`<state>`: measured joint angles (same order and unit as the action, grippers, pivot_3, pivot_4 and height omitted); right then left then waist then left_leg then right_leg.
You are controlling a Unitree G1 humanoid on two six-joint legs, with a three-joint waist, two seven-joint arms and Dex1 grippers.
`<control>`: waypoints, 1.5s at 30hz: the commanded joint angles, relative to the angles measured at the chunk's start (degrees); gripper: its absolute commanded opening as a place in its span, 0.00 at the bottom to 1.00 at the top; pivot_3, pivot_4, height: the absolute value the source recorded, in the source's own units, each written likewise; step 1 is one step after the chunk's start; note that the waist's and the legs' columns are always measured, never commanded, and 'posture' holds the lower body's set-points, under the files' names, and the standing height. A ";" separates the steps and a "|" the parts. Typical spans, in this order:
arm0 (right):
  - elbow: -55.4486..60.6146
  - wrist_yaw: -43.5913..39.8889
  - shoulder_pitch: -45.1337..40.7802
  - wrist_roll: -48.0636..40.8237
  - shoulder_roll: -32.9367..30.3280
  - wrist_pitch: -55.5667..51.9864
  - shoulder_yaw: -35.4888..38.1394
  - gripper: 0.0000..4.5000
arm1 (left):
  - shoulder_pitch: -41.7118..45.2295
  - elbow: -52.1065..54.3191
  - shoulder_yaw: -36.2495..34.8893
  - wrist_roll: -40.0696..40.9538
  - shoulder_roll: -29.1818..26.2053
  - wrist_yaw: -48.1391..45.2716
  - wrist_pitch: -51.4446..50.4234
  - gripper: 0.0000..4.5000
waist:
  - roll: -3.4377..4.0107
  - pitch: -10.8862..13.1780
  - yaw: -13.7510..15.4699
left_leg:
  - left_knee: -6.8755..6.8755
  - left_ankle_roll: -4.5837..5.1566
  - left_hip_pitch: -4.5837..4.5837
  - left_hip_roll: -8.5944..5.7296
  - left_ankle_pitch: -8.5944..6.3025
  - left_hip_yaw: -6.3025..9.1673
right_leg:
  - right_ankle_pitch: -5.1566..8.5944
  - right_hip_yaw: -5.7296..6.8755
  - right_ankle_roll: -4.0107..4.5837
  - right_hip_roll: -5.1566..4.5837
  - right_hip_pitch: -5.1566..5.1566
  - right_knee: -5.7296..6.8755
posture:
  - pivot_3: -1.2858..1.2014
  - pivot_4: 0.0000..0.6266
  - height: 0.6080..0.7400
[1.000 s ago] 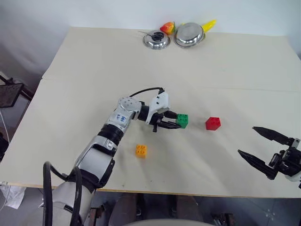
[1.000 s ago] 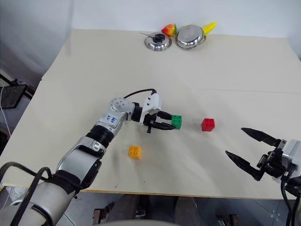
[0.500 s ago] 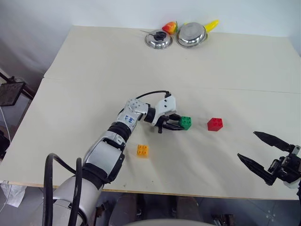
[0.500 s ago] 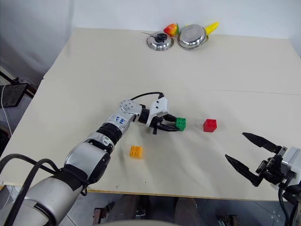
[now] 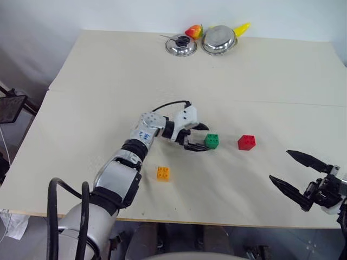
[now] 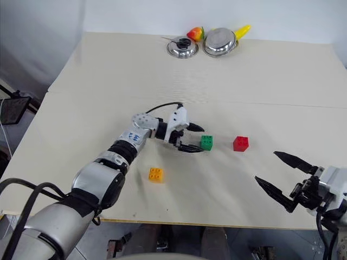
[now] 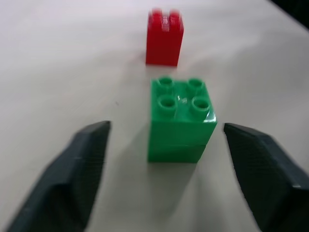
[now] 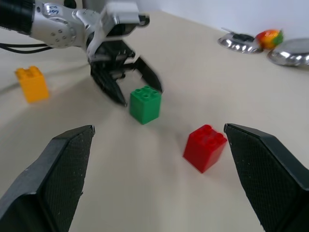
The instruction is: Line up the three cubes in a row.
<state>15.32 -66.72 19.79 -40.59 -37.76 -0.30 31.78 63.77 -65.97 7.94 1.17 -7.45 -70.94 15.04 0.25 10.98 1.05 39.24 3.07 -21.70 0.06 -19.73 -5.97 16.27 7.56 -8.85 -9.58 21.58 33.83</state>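
The green cube (image 5: 212, 141) stands on the table, studs up, just ahead of my left gripper (image 5: 202, 138). That gripper is open, one finger on each side of the cube, with a gap on both sides in the left wrist view. The red cube (image 5: 246, 142) sits a short way to the right of the green one, at about the same depth. Nearer the front edge and to the left lies the orange-yellow cube (image 5: 163, 173). My right gripper (image 5: 279, 166) hovers open and holding nothing at the front right, pointing toward the cubes.
Two steel bowls (image 5: 181, 46) (image 5: 218, 39) sit at the table's far edge, with toy fruit (image 5: 193, 31) between them and a yellow piece (image 5: 241, 28) beside them. A seam (image 5: 271, 102) crosses the tabletop behind the cubes.
My left gripper, shut on the green cube before, has opened and let go of it. The cube now rests on the table. The right arm has barely moved.
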 commanded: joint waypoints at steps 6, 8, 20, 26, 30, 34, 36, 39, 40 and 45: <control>2.87 -6.74 -5.65 -0.46 -2.30 0.61 -5.86 1.00 | -11.36 20.22 -9.26 12.18 -16.53 -14.95 -3.97 0.97 | 0.05 -0.03 -1.11 | 0.00 -0.03 0.03 0.04 0.02 0.02 | 0.01 0.02 0.01 0.02 0.00 0.09 | 0.52 0.24 1.00; 3.53 -9.30 -7.26 -0.05 -2.46 1.37 -8.87 1.00 | -17.52 25.87 -10.86 13.16 -21.50 -15.21 -5.06 0.97 | 0.05 -0.03 -1.16 | 0.01 -0.03 0.03 0.03 0.02 0.03 | 0.01 0.02 0.01 0.02 0.00 0.10 | 0.52 0.24 1.00; 0.96 -18.61 -14.44 -0.31 -5.88 -0.68 -16.91 1.00 | -58.15 53.60 -28.92 21.55 -37.00 -6.31 -9.71 0.97 | -0.01 -0.04 -0.91 | 0.23 0.00 0.03 0.00 -0.05 0.31 | 0.01 0.05 0.02 -0.12 -0.14 0.19 | 0.52 0.24 1.00; -3.44 -20.37 -16.13 1.07 -6.60 0.86 -16.56 1.00 | -68.85 64.26 -30.62 24.70 -36.76 -4.21 -13.17 0.97 | 0.00 -0.05 -0.97 | 0.23 -0.03 0.08 0.00 -0.09 0.32 | 0.01 0.04 0.03 -0.20 -0.20 0.17 | 0.52 0.24 1.00; -7.34 -21.56 -16.11 1.65 -7.68 1.56 -15.40 1.00 | -66.52 70.66 -23.03 22.81 -36.20 -2.92 -15.24 0.97 | 0.03 -0.04 -0.55 | 0.23 -0.05 0.10 -0.04 -0.10 0.31 | 0.02 0.04 0.03 -0.21 -0.22 0.18 | 0.52 0.24 1.00; -9.81 -21.95 -14.44 2.28 -9.43 1.37 -13.55 1.00 | -57.02 69.25 -12.93 20.19 -32.61 -1.94 -17.20 0.97 | 0.11 -0.10 0.22 | 0.24 -0.04 0.12 -0.08 -0.09 0.24 | 0.01 0.02 0.03 -0.20 -0.22 0.22 | 0.52 0.24 1.00; -10.16 -21.94 -13.43 2.05 -9.64 1.45 -12.49 1.00 | -53.97 67.37 -8.09 18.39 -31.82 -4.84 -15.75 0.97 | 0.13 -0.12 0.28 | 0.23 -0.02 0.13 -0.09 -0.08 0.17 | 0.01 0.01 0.03 -0.18 -0.20 0.25 | 0.52 0.24 1.00; -10.68 -22.09 -11.12 2.44 -10.05 1.88 -10.79 1.00 | -50.59 64.21 -3.36 16.84 -30.79 -7.44 -14.30 0.97 | 0.13 -0.12 0.18 | 0.19 -0.03 0.13 -0.06 -0.09 -0.01 | 0.01 -0.01 0.03 -0.09 -0.14 0.20 | 0.52 0.24 1.00; -10.80 -22.05 -10.58 2.50 -10.06 2.06 -10.32 1.00 | -49.93 63.44 -2.46 16.59 -30.63 -7.93 -14.00 0.97 | 0.13 -0.11 0.07 | 0.18 -0.04 0.13 -0.06 -0.09 -0.04 | 0.01 -0.01 0.03 -0.04 -0.13 0.19 | 0.52 0.24 1.00; -10.10 -20.53 -7.52 2.90 -9.22 3.05 -8.38 1.00 | -45.67 57.12 -0.08 13.76 -26.32 -4.42 -10.80 0.89 | 0.15 -0.12 0.24 | 0.25 -0.04 0.17 0.08 -0.09 -0.10 | 0.01 -0.08 0.02 0.01 -0.14 0.19 | 0.52 0.24 1.00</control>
<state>4.06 -87.02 11.81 -37.16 -46.89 1.67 21.22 17.31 -7.98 7.58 15.71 -34.35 -76.67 2.58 0.40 10.86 1.29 39.52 3.04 -21.53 0.14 -19.82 -6.06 16.28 7.47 -8.84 -9.57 21.43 34.04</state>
